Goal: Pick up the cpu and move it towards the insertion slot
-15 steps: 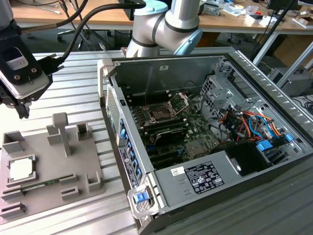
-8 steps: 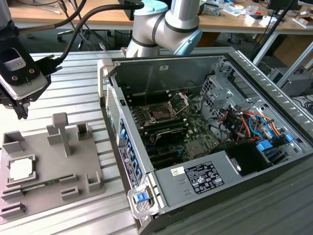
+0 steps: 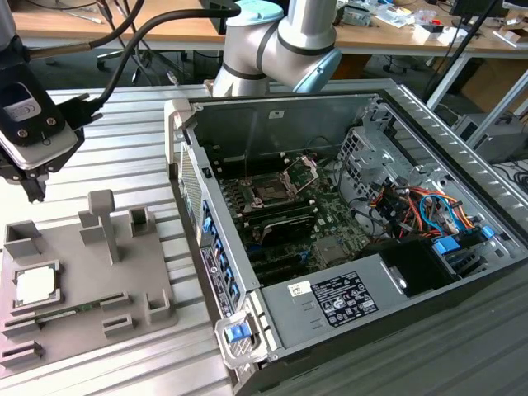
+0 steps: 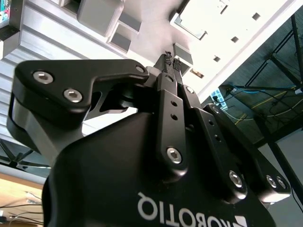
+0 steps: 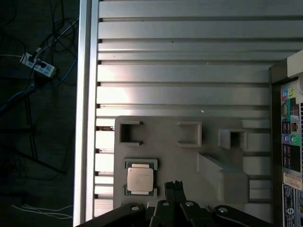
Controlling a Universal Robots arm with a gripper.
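Silvery cpu (image 5: 140,179) near tray (image 5: 161,137) edge; closed pincer (image 5: 174,185) above.

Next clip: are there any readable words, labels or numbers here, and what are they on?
Gripper body: white maker's lettering, upside down, cut off at the edge.
Power supply label: print too small to read.
Sticker on the computer case: too small to read.
Cpu: no readable marking.
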